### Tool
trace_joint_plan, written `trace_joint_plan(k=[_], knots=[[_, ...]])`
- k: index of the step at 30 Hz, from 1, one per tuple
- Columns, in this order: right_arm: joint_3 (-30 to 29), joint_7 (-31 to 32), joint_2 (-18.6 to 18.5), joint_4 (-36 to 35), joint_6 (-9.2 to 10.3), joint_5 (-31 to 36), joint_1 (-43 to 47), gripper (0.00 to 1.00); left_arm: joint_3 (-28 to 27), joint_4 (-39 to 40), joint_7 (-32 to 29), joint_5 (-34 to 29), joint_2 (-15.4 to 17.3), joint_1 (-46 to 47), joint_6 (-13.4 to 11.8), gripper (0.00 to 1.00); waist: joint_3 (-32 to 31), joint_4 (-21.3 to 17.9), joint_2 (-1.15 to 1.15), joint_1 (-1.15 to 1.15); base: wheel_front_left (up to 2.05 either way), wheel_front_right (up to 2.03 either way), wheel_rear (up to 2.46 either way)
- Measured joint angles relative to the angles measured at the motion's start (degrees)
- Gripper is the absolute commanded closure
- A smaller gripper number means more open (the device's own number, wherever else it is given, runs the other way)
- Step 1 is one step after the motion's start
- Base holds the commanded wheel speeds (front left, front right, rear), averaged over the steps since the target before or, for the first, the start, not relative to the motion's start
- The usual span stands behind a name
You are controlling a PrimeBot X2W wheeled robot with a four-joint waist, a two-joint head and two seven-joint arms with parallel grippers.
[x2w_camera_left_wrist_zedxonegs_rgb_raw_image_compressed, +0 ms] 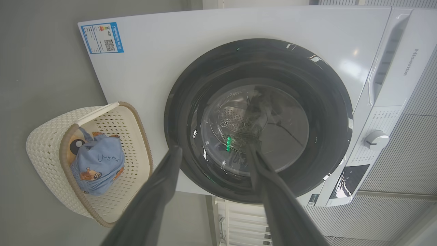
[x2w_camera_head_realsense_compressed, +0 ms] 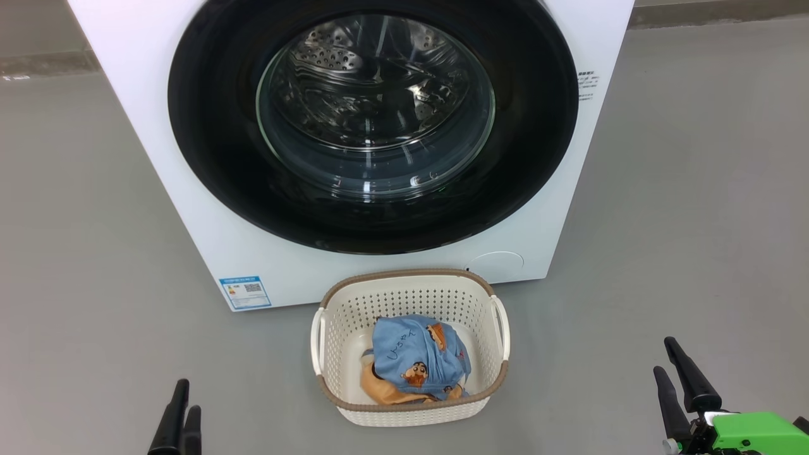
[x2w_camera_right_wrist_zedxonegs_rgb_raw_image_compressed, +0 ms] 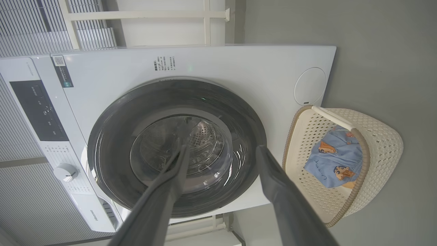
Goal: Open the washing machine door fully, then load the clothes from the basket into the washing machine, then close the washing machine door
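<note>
WASHER [x2w_camera_head_realsense_compressed: 183, 208] STILL CLOSED: the door [x2w_camera_head_realsense_compressed: 215, 158] sits flat against the white front, so the first step, opening it fully, looks not yet begun. The basket [x2w_camera_head_realsense_compressed: 411, 277] stands on the floor [x2w_camera_head_realsense_compressed: 695, 221] at the washer's 6 o'clock, just beside it, with the clothes [x2w_camera_head_realsense_compressed: 411, 354] bundled inside. The left end effector [x2w_camera_head_realsense_compressed: 189, 395] at 7 o'clock and the right end effector [x2w_camera_head_realsense_compressed: 663, 355] at 5 o'clock in the head view hang low, well apart from the door, fingers [x2w_camera_left_wrist_zedxonegs_rgb_raw_image_compressed: 160, 191] spread and holding nothing. The next move likely calls for one arm to reach the door's rim and find an edge to pull. No handle or hinge can be made out on the black ring. The head view cuts off the washer's top, glare blurs the drum [x2w_camera_head_realsense_compressed: 354, 82], and the top garment hides what lies beneath.
</note>
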State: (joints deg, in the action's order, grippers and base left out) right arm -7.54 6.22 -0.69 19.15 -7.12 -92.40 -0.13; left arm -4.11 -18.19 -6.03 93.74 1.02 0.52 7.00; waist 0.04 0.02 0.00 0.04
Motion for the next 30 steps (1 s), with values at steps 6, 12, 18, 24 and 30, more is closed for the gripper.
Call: trace_joint_plan(k=[6, 12, 18, 24, 30], knots=[[0.02, -0.19, -0.32, -0.30, 0.00, 0.01, -0.04, 0.00, 0.16, 0.46, 0.35, 0.23, 0.01, 0.02, 0.00, 0.00, 0.05, 0.02, 0.00, -0.03, 0.00, 0.00, 0.00], [0.15, -0.76, -0.98, -0.60, 0.00, 0.31, -0.15, 0.00, 0.48, 0.79, 1.10, 0.10, 0.05, 0.16, 0.00, 0.00, 0.02, 0.06, 0.00, -0.04, 0.00, 0.00, 0.00], [0.53, -1.27, -1.51, -0.77, 0.00, 1.32, -0.28, 0.00, 1.32, 1.10, 1.61, -0.99, 0.26, 0.27, 0.00, 0.00, -0.04, 0.09, 0.00, -0.04, 0.00, 0.00, 0.00], [1.30, -2.30, -2.37, -0.93, 0.00, 4.67, -0.42, 0.00, 2.24, 1.15, 3.12, -3.57, 1.15, 0.46, 0.00, 0.00, -0.07, 0.09, 0.00, -0.04, 0.00, 0.00, 0.00], [2.13, -4.30, -4.25, -0.96, 0.00, 12.09, -0.85, 0.00, 4.10, 0.91, 5.64, -9.89, 2.98, 0.68, -0.66, 0.00, -0.14, 0.03, 0.00, -0.04, 0.00, 0.00, 0.00]])
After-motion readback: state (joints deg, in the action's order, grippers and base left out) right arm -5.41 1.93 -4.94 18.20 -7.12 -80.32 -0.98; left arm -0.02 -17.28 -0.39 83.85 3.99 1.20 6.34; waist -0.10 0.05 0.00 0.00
